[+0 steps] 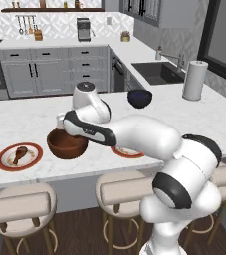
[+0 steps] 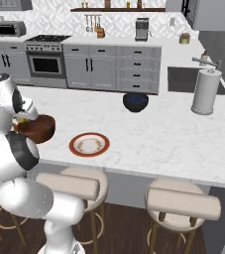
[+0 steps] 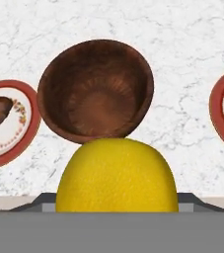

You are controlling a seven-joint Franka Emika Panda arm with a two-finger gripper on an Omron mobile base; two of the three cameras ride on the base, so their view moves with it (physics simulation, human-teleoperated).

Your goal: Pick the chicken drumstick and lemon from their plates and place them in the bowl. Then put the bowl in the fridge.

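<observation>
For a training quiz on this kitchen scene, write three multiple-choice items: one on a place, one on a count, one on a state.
1. Where is the brown roasted chicken drumstick?
A. on a red-rimmed plate
B. in the sink
C. in the wooden bowl

2. How many red-rimmed round plates are on the counter?
A. one
B. two
C. four

3. What is in the dark reddish-brown wooden bowl?
A. a drumstick
B. nothing
C. a lemon

Answers: 1 A, it lies on the left plate. 2 B, the other plate is bare. 3 B, its inside is bare; the hand holds the bright yellow lemon above it.
</observation>
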